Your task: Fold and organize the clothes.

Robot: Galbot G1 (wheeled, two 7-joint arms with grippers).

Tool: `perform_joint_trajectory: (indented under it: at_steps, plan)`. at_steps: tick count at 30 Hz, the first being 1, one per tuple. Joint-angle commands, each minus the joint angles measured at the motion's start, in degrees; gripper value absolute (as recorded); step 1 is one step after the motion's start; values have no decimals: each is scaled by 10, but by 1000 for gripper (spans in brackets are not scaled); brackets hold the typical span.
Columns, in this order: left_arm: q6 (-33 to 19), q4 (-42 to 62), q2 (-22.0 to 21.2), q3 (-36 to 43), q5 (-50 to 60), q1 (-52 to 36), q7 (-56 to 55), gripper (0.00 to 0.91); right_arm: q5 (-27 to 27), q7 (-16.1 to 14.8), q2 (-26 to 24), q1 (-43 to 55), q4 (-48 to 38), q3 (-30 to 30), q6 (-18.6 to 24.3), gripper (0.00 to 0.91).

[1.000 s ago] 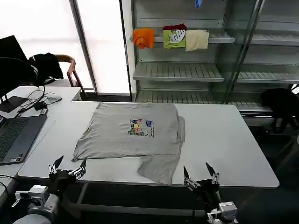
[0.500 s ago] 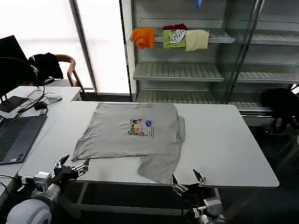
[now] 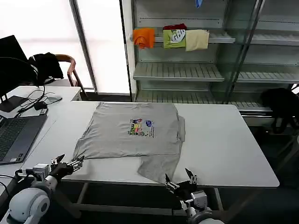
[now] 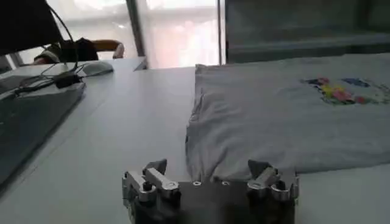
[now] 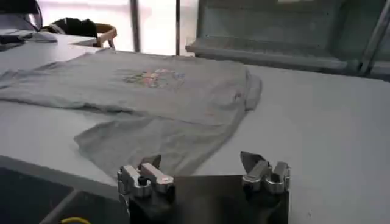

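the light grey shirt [image 3: 133, 133] lies spread flat on the white table [image 3: 224, 144], print side up, with the small multicoloured print [image 3: 140, 127] near its middle and 1 sleeve folded over along its right side. a loose flap of the cloth reaches down to the table's near edge. the left gripper [image 3: 68, 164] sits at the near edge, just beside the shirt's near left corner but not touching it; in the left wrist view the shirt's [image 4: 286, 115] corner lies just ahead of the left gripper [image 4: 210, 176]. the right gripper [image 3: 180, 179] hangs just off the near edge, close below and beside the loose flap; in the right wrist view that flap of the shirt [image 5: 152, 137] lies right ahead of the right gripper [image 5: 204, 170].

a laptop [image 3: 14, 135] rests on a second table to the left, with cables and a chair [image 3: 70, 70] behind it. behind the white table stands a metal shelf rack [image 3: 187, 70] carrying orange, green and cream garments [image 3: 170, 38]. a black garment [image 3: 279, 105] shows at the right edge.

both grippers have their fingers spread apart and hold nothing.
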Motion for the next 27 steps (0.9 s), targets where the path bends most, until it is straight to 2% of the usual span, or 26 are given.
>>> perform_joint_trajectory:
  at_steps: [1,2,4,7,8,9,10,11,13,14,15,16,17,18,21,27]
  plan:
    - [3,40,2,5,-6,-27,4,907,1,3,0,12,-14,-7,-5,907]
    - [2,42,1,7,-6,-30,4,907,1,3,0,14,-15,-8,-5,907]
    - [1,50,0,10,-6,-36,6,897,-1,3,1,16,-18,-10,-5,846]
    - [-1,59,-1,13,-7,-42,9,806,-1,2,3,19,-25,-14,-5,655]
    - [-1,61,-1,13,-7,-42,9,766,-1,1,4,20,-27,-15,-5,564]
    - [-2,64,-1,14,-7,-43,10,746,-1,1,4,20,-30,-18,-5,524]
    - [-3,65,-1,14,-7,-43,11,655,-1,2,5,20,-31,-19,-5,443]
    - [-4,65,-1,15,-7,-43,12,615,-1,2,5,21,-32,-20,-5,433]
    - [-5,65,-2,16,-8,-43,13,464,-1,1,7,21,-36,-23,-5,383]
    - [-5,65,-2,17,-7,-43,14,333,-1,1,7,22,-37,-24,-5,292]
    - [-5,65,-3,18,-7,-43,14,282,-1,1,8,22,-39,-24,-5,252]
    - [-5,65,-3,19,-7,-43,15,101,-1,1,8,23,-40,-25,-5,171]
    - [-6,65,-4,20,-7,-43,16,101,-1,1,8,23,-41,-25,-5,151]
    - [-6,66,-4,20,-7,-43,16,20,-1,0,8,24,-43,-26,-5,121]
    - [-7,67,-5,21,-7,-43,19,20,0,0,8,25,-47,-29,-5,10]
    - [-9,65,-5,22,-3,-39,30,20,-1,-1,9,30,-47,-34,-4,0]
